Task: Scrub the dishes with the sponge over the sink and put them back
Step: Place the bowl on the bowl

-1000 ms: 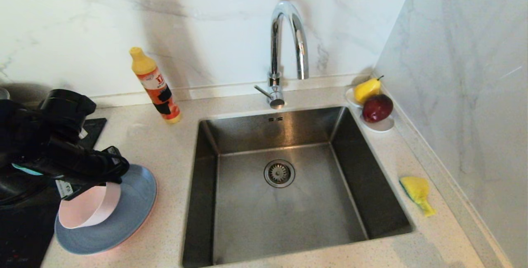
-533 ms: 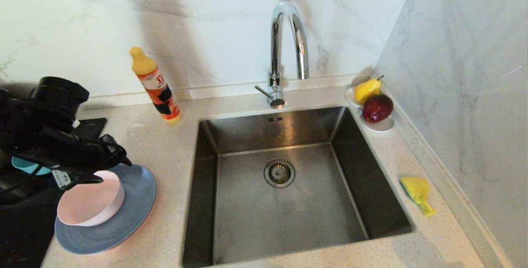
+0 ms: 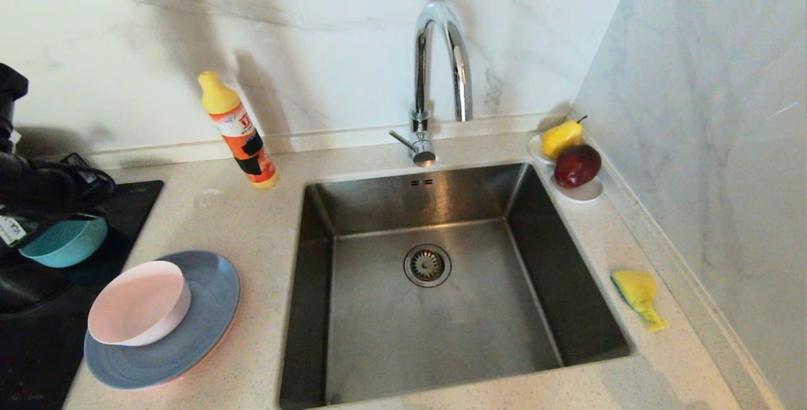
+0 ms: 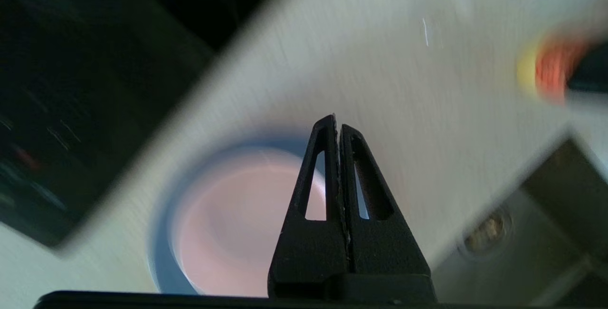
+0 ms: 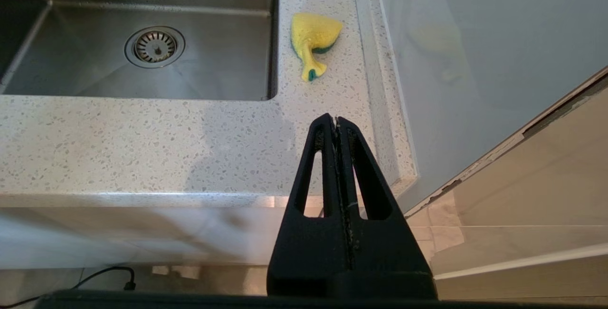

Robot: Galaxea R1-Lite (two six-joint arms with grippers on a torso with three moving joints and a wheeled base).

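here the left gripper (image 4: 338,126), jaws pressed together on nothing, is drawing back from the pale pink-white bowl (image 3: 139,303), which sits in the grey-blue plate (image 3: 202,328) left of the sink (image 3: 441,309); the teal bowl (image 3: 63,243) rests on the dark hob. the forearm lies at the head view's left edge. the right gripper (image 5: 336,121), likewise closed and empty, is parked below the counter edge, the sponge (image 5: 313,38) beyond it. advice: open wide before descending, then seat one finger inside the rim.
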